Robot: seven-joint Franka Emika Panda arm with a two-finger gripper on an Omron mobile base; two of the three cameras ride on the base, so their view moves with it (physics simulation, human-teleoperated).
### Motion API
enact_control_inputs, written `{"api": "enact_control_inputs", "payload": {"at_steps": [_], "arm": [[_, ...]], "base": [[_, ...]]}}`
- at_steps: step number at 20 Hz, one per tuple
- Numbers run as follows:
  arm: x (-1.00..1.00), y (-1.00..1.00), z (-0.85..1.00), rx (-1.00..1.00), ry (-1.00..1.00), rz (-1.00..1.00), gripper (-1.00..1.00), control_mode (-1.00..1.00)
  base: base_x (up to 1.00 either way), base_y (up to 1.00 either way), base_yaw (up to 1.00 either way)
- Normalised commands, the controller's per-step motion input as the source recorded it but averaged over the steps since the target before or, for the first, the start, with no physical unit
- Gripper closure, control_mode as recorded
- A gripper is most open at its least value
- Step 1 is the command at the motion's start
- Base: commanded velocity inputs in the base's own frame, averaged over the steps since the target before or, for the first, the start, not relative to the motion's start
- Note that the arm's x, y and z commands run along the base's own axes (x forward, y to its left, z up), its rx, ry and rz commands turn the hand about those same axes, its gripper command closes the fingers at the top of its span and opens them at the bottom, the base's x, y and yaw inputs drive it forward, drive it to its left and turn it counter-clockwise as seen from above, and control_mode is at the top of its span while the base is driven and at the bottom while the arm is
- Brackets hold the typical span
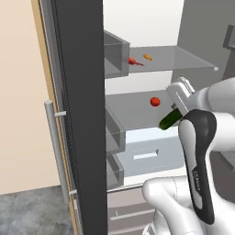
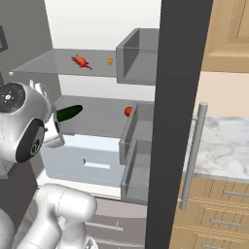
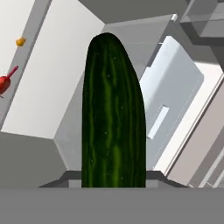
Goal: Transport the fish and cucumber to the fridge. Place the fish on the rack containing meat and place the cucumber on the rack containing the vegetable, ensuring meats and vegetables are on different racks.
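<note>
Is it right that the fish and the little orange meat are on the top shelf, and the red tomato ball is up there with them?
Not quite. The fish and the meat share the top shelf, but the tomato ball sits alone on the shelf below, as the left base view shows.

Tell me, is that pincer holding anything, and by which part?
Yes: the pincer is shut on the cucumber, gripping one end, so the rest sticks out toward the fridge shelf with the red ball.
</note>
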Motion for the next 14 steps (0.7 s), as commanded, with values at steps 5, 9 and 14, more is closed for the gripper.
{"api": "enact_control_inputs", "payload": {"at_steps": [5,9,14], "arm": [[0.87,-0.12,-0.54,-0.03,0.01,0.00,1.00,-1.00],[0.90,-0.14,-0.63,-0.01,0.03,0.00,1.00,-1.00],[0.96,-0.10,-0.60,0.00,0.06,0.00,1.00,-1.00]], "base": [[0.00,0.00,0.00],[0.00,0.00,0.00],[0.00,0.00,0.00]]}}
